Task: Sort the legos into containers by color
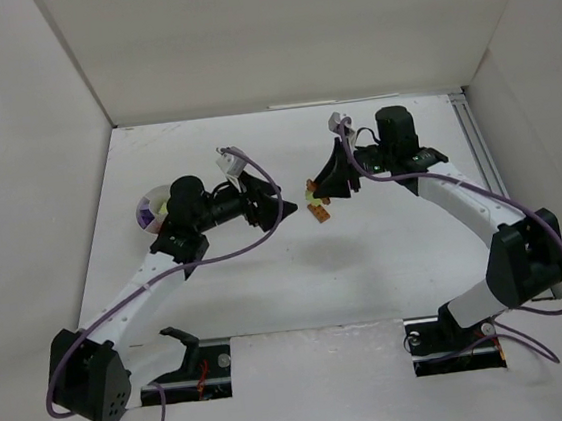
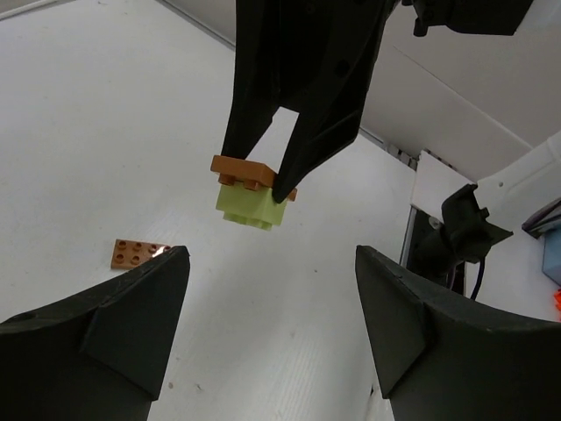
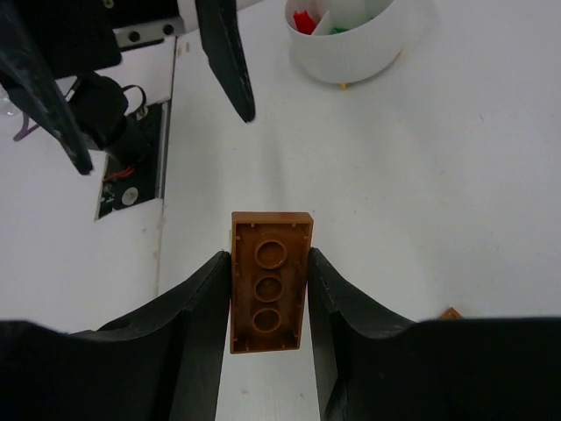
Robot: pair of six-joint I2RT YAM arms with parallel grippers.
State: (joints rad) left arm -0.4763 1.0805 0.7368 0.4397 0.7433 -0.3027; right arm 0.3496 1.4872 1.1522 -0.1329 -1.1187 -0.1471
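My right gripper [image 3: 269, 256] is shut on an orange-brown lego [image 3: 269, 281], held by its long sides above the table. From the left wrist view a pale green lego [image 2: 250, 207] is stuck under that orange-brown lego [image 2: 245, 167]. My left gripper [image 2: 270, 263] is open and empty, facing this stack from a short way off. In the top view the left gripper [image 1: 283, 208] and the right gripper [image 1: 311, 189] nearly meet at mid-table. A second orange-brown lego [image 2: 138, 253] lies flat on the table. The white container [image 3: 351, 39] holds red and green legos.
The container [image 1: 150, 209] stands behind the left arm's elbow, at the table's left. A tiny yellow piece [image 3: 344, 85] lies by its wall. White walls enclose the table on three sides. Cable slots open in the near edge by both arm bases.
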